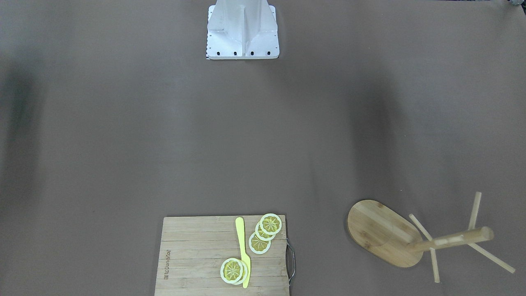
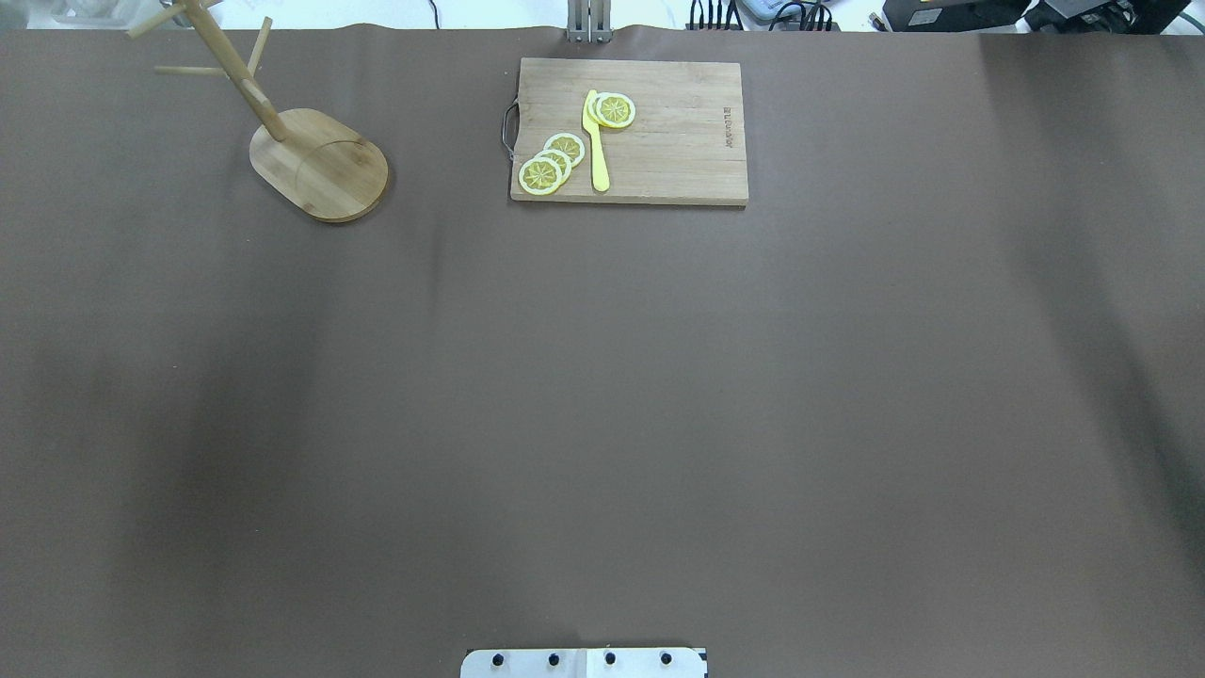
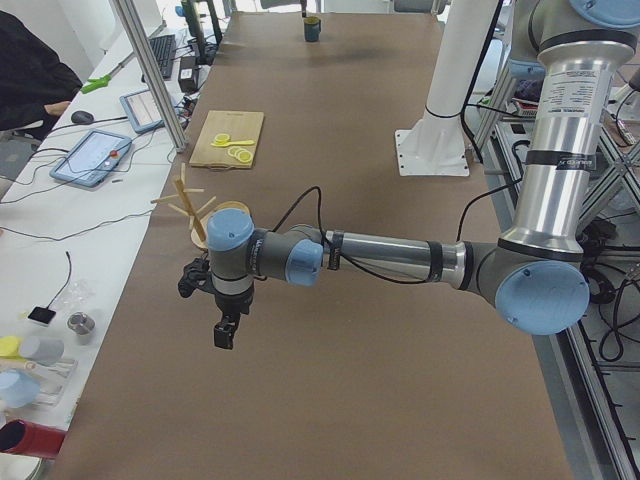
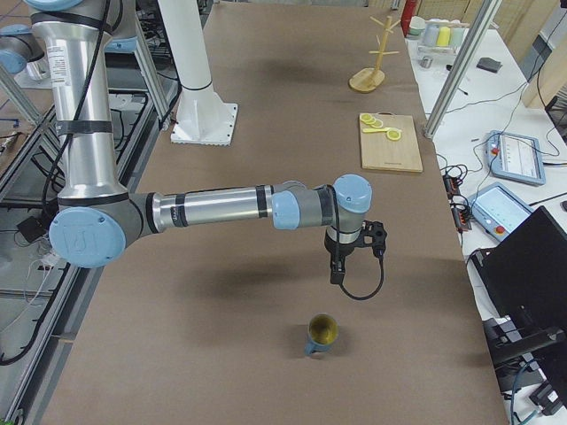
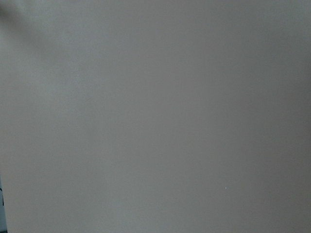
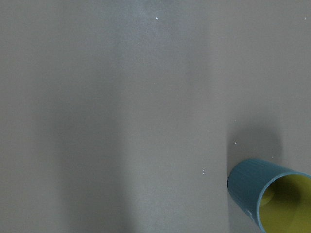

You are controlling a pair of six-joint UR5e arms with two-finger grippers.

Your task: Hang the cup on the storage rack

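Note:
The blue-grey cup (image 4: 322, 334) stands upright on the brown table near the robot's right end, yellowish-green inside. It also shows in the right wrist view (image 6: 269, 194) at the lower right corner, and small at the far end in the exterior left view (image 3: 312, 28). The wooden storage rack (image 2: 320, 165) stands at the far left corner, its base (image 1: 386, 232) and pegs bare. My right gripper (image 4: 337, 274) hangs above the table, a short way from the cup. My left gripper (image 3: 225, 330) hangs above the table, away from the rack (image 3: 200, 210). Both are open.
A slatted cutting board (image 2: 629, 132) with lemon slices (image 2: 551, 165) and a yellow knife (image 2: 597, 141) lies at the far middle edge. The robot's white base (image 1: 242, 31) stands at the near edge. Tablets and cables lie on a side bench (image 3: 95, 155).

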